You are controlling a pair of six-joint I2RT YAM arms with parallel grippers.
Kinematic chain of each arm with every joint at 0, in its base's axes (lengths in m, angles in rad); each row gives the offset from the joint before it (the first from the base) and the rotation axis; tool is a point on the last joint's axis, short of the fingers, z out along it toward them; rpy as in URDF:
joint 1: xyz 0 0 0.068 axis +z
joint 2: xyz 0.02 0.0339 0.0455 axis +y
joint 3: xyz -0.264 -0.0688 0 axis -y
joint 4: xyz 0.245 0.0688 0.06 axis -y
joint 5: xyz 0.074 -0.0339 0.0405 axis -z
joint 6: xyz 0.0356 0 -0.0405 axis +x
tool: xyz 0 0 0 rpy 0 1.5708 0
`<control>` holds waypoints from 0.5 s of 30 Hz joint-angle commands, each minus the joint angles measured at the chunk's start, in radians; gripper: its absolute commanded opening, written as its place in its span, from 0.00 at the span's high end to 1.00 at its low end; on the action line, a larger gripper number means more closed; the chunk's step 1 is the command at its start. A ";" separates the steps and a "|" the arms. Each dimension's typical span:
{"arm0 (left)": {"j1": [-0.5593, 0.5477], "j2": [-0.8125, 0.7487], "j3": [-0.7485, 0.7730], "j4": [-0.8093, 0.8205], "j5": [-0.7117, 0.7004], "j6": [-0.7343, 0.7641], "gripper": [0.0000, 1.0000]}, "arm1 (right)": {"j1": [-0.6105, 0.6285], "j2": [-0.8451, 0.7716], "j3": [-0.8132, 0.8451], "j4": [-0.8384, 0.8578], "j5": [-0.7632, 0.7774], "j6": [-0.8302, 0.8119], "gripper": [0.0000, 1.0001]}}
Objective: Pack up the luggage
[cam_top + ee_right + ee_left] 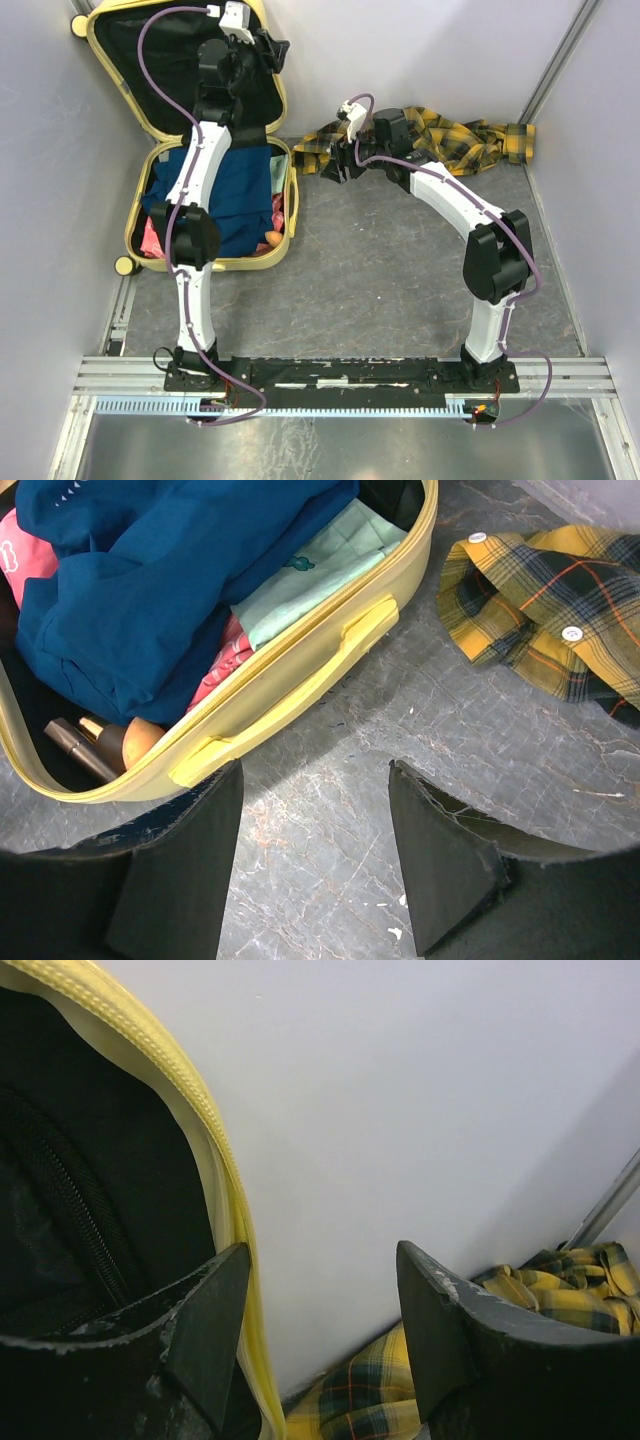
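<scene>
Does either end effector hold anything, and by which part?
Nothing is held. The left end effector straddles the luggage rim, open; the right end effector is open over the floor.

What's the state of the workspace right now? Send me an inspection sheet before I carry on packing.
Surface: grey marbled tabletop, scuffed.
Job's things: pale-yellow hard-shell suitcase open, lid raised; dark blue garment, mint cloth and pink cloth inside.
Clutter: yellow-and-black plaid shirt crumpled on the tabletop, outside the suitcase.
Grippers: left gripper open at the lid's yellow rim; right gripper open, empty, above the tabletop beside the suitcase handle.
Cables: purple cables loop along both arms; no snag seen.
Surroundings: pale walls on three sides; metal rail under the arm bases.
</scene>
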 commanded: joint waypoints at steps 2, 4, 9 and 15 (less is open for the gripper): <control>0.012 0.050 0.072 0.071 -0.137 0.067 0.34 | -0.004 -0.058 -0.010 0.006 0.019 -0.027 0.33; 0.000 0.075 0.101 0.061 -0.204 0.093 0.36 | -0.005 -0.058 -0.010 0.003 0.020 -0.030 0.33; -0.001 0.045 0.035 0.091 -0.272 0.095 0.42 | -0.004 -0.061 -0.011 -0.013 0.026 -0.052 0.33; 0.002 -0.094 -0.167 0.181 -0.279 0.097 0.43 | -0.012 -0.053 -0.015 -0.002 0.018 -0.040 0.33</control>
